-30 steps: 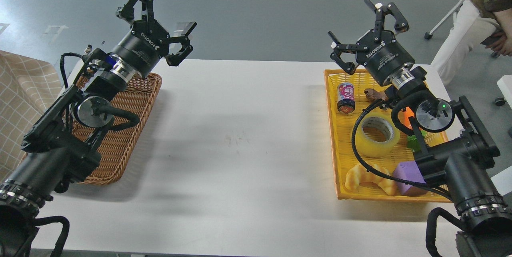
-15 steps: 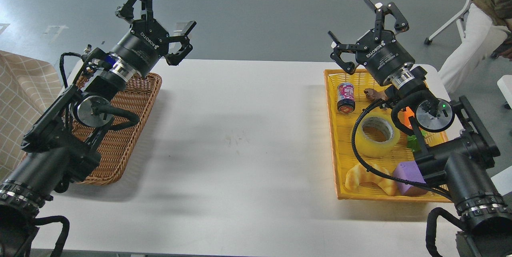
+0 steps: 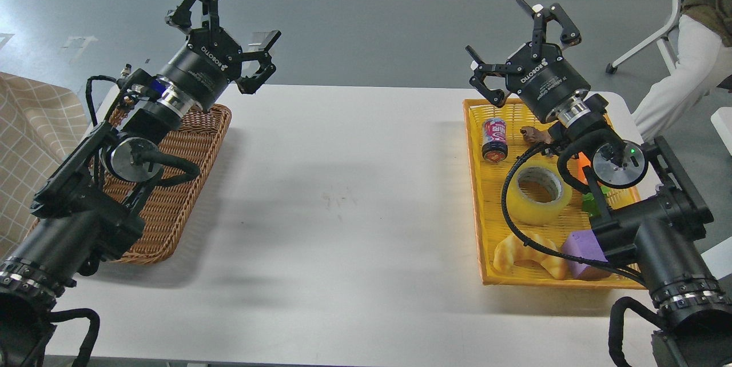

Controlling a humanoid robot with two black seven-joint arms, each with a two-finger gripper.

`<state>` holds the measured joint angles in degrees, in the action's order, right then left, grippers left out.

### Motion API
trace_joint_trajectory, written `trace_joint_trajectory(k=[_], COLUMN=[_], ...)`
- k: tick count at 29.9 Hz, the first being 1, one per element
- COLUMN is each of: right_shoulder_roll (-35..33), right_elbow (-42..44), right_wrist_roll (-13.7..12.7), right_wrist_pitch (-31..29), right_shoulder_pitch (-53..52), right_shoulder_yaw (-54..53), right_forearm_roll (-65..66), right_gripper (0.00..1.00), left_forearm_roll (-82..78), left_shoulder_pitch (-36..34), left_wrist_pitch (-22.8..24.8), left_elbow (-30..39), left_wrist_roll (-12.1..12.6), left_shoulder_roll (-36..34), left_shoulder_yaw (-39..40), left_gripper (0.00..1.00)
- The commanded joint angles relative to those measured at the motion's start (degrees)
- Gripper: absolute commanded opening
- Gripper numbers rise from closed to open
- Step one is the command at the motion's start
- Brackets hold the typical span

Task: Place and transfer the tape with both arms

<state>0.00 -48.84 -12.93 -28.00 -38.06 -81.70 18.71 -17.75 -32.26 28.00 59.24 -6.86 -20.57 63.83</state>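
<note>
Now shifted slightly since a moment ago, the right gripper hovers spread and empty beyond the tape, which lies ungrasped inside the yellow tray.

This looks like a robotics lab or test room rather than a home. A plain white counter stands on a bare grey-blue floor that carries a strip of tape marking. Props are set out in trays: a brown wicker basket at the left and a yellow plastic basket at the right holding toy food and a soda can. A wheeled office chair with a seated person stands at the far right.
</note>
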Motion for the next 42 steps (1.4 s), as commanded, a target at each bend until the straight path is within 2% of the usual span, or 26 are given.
trace_joint_trajectory(k=[1, 27, 30, 37, 42], right_shoulder_roll=[0.0, 0.0, -2.02, -10.0, -15.37], right_elbow=[-0.3, -3.37, -4.51, -7.76, -10.31], right_wrist_roll=[0.1, 0.1, 0.1, 0.1, 0.1], right_wrist_pitch=[0.0, 0.0, 0.0, 0.0, 0.0], right_shoulder_pitch=[0.01, 0.71, 0.71, 0.8, 0.62], right_shoulder_yaw=[0.04, 0.4, 0.57, 8.21, 12.43], right_forearm_roll=[0.1, 0.72, 0.89, 1.42, 6.33], right_gripper=[1.0, 1.0, 1.0, 1.0, 1.0], left_forearm_roll=[-0.01, -0.01, -0.01, -0.09, -0.01], left_shoulder_pitch=[-0.08, -0.79, -0.79, -0.79, -0.79], left_wrist_pitch=[0.0, 0.0, 0.0, 0.0, 0.0], left_elbow=[0.0, 0.09, 0.09, 0.09, 0.09], left_wrist_roll=[0.0, 0.0, 0.0, 0.09, 0.09], left_shoulder_roll=[0.0, 1.32, 1.32, 1.23, 1.14], left_shoulder_yaw=[-0.02, 0.07, 0.07, -0.02, -0.02], left_gripper=[0.98, 0.98, 0.98, 0.98, 0.98])
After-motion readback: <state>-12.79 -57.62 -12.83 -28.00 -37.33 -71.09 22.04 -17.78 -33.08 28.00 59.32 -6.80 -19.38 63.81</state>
